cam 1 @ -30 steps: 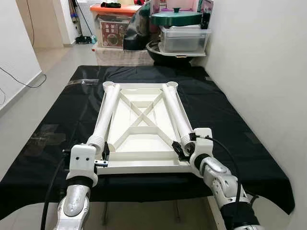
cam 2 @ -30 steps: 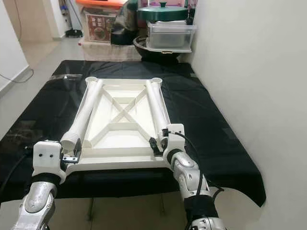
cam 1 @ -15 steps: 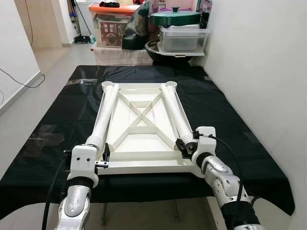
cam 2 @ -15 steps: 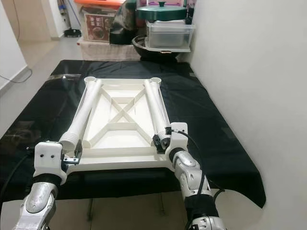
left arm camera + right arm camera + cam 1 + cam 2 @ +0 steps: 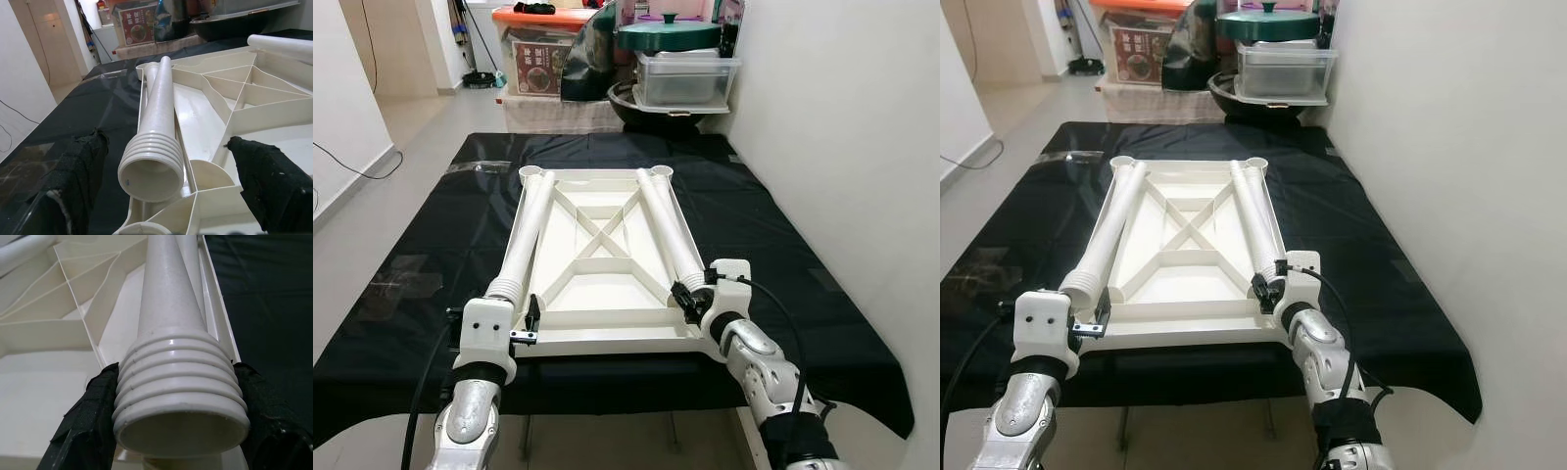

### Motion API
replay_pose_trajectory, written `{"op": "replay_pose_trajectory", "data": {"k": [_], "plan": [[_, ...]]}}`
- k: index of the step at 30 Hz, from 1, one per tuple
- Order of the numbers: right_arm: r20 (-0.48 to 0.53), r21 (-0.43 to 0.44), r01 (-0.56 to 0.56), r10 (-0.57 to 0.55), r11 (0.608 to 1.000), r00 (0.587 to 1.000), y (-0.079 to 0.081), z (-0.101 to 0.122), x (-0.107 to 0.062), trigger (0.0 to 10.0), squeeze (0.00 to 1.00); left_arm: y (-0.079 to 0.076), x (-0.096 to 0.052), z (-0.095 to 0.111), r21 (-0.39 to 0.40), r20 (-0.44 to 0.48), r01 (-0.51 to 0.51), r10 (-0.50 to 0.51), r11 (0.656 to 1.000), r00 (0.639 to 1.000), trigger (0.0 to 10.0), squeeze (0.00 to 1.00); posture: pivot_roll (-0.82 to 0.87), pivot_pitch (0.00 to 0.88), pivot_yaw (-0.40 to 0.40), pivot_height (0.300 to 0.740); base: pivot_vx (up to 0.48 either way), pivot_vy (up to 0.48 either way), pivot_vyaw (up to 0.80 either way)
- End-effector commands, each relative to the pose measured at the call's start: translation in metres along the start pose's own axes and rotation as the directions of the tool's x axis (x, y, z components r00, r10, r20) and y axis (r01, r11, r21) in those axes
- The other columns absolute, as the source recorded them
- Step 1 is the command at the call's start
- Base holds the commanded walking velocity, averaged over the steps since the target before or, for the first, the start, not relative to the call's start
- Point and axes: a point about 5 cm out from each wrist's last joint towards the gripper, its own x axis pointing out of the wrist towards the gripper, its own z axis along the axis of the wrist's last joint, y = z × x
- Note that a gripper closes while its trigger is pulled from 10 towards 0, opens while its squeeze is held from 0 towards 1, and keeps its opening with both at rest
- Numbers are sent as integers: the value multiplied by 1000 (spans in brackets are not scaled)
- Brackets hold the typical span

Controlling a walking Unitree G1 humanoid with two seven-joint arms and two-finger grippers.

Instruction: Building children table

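Since a second ago the right gripper [image 5: 171, 396] has moved slightly upward with its table leg, and the whole view has shifted a little, so the camera has moved too. The left gripper [image 5: 166, 171] sits much as it did.

The right gripper is clamped on the threaded end of the right table leg [image 5: 668, 226]; in the right wrist view both black fingers [image 5: 90, 416] press against the ribbed collar. That leg runs away from the gripper along the right side of the upturned white table top [image 5: 597, 284], its far end at the far corner socket.

The left gripper is spread wide, its fingers [image 5: 73, 171] standing well clear on either side of the ribbed end of the left table leg [image 5: 526, 230], touching nothing. That leg lies along the table top's left side, its open threaded end just ahead of the gripper, over the near corner socket.

The table top rests ribs-up on a black sheet [image 5: 431, 255], its near edge under both grippers. The sheet leaves open room outward of the left gripper; outward of the right gripper there is a narrower strip before the white wall [image 5: 842, 147]. Past the far end of the sheet stand storage boxes [image 5: 685, 78].
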Motion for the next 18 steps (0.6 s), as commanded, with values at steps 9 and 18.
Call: {"op": "replay_pose_trajectory", "data": {"k": [9,18], "plan": [[168,229,-104,66,968,984,-2,27,-3,0,0,2,2,-2,-29,-16,-3,3,1000,1000,10000,0,70,0,-84,740,0,0,0],[294,237,-366,292,900,910,8,55,-11,0,0,-9,14,31,-389,137,168,-123,906,983,10000,0,69,0,-88,740,0,0,0]]}}
